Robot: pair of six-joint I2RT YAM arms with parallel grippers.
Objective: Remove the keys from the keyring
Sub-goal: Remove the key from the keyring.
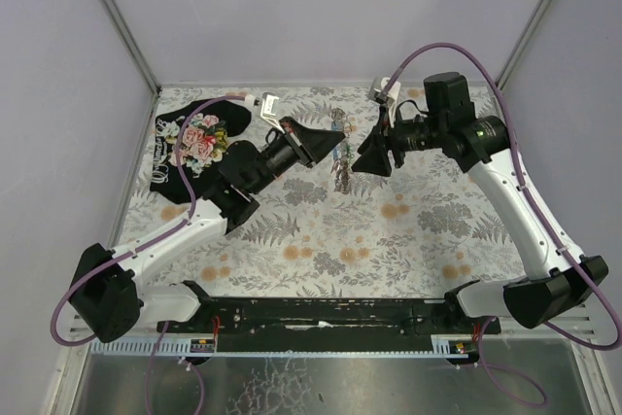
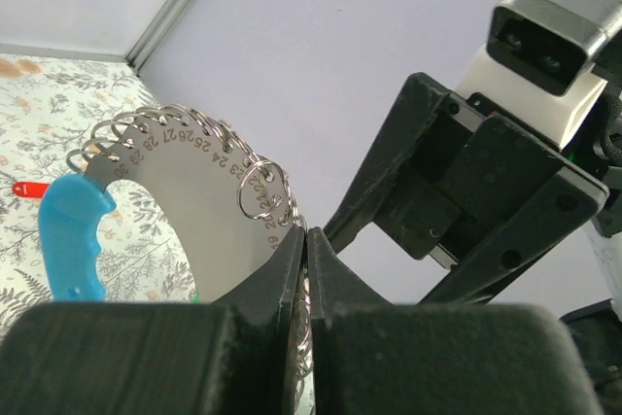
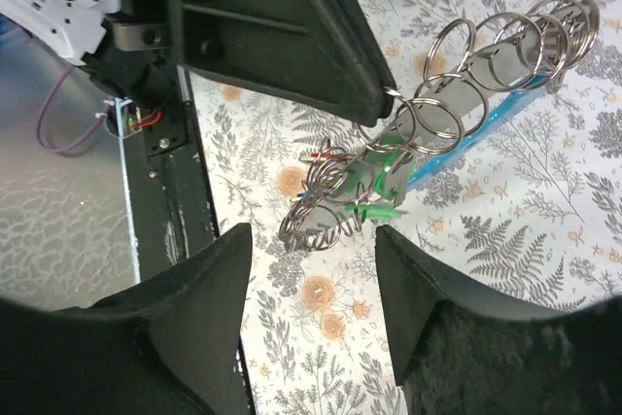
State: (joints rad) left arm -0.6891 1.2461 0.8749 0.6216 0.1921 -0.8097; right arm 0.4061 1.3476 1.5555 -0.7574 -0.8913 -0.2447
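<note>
keyring pinched at one edge, keys hanging free

nearest the bases, the patterned table [image 1: 321, 250] ran out to where both arms met mid-table. the right gripper [image 3: 311, 240] stood with its fingers spread and nothing between them, aimed at the keys [image 3: 335, 203], which hung just beyond its tips in a tangled bunch with green heads showing. one red head also peeked out in the left wrist view.

just past them, the left gripper [image 2: 306, 250] was clamped tight on the lower edge of the keyring [image 2: 194, 172], a curved grey numbered plate with many loose rings along its rim and a light-blue grip [image 2: 70, 240] at its far end. the plate looked to be held up off the table, between the two grippers. well to the left and farther back lay the black floral cloth [image 1: 194, 138].

the hold was thin: only a sliver of plate sat between the left fingers, so a tug on a key could twist or slide it out. with keys and rings so crowded, the right fingers could easily close on a ring, or on two keys at once. the grippers were also close enough to knock together.
</note>
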